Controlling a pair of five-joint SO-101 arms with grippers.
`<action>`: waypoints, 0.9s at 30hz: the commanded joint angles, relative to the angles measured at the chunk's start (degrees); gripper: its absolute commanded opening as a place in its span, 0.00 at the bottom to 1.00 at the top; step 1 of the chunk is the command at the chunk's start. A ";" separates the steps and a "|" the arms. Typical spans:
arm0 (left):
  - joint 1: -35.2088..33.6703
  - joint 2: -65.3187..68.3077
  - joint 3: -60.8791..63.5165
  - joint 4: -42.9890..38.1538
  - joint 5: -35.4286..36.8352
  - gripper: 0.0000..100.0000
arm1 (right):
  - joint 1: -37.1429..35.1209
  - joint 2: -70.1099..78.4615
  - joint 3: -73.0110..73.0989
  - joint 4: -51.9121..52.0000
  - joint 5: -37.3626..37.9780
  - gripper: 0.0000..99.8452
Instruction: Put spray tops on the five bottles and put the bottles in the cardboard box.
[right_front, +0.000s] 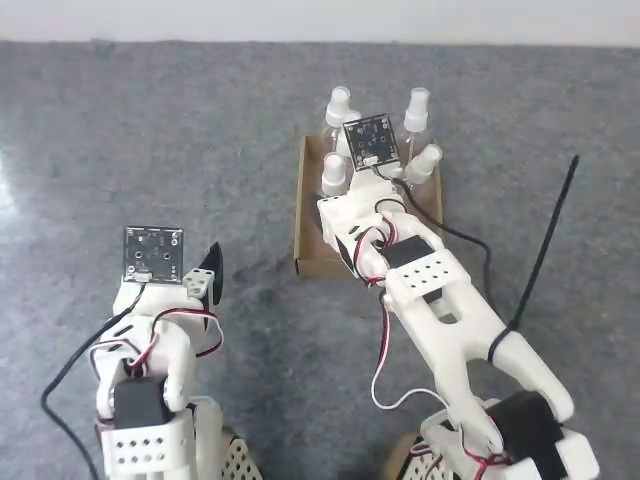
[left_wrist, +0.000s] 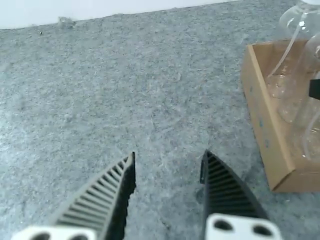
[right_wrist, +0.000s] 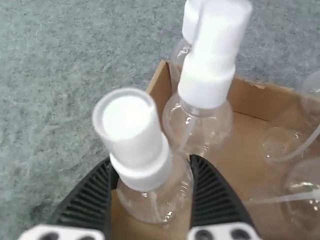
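The right gripper (right_wrist: 153, 160) is closed to the width of one bottle (right_wrist: 150, 197) and holds its clear body from both sides. The bottle is inside the cardboard box (right_front: 300, 235), near the wall on the left arm's side. It stands almost upright: its long axis is near vertical, leaning a little, and its spray top (right_wrist: 132, 132) points up. I think the danger comes at release. A leaning bottle can fall against the neighbour bottle (right_wrist: 200, 107) just beside it, or the fingers can hook the spray top. The left gripper (left_wrist: 167, 160) is half open and empty, above the table (left_wrist: 125, 90).
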 joint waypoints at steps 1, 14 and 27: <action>-0.18 -0.62 -0.13 -1.67 -0.44 0.19 | 0.40 -0.22 -0.26 -0.40 -0.53 0.01; -0.18 -0.88 0.57 -2.02 -0.44 0.19 | -0.57 -0.48 -0.62 1.63 -0.18 0.14; -0.18 -0.70 0.66 -2.02 -0.44 0.19 | -1.63 -0.57 -5.27 5.85 -0.44 0.17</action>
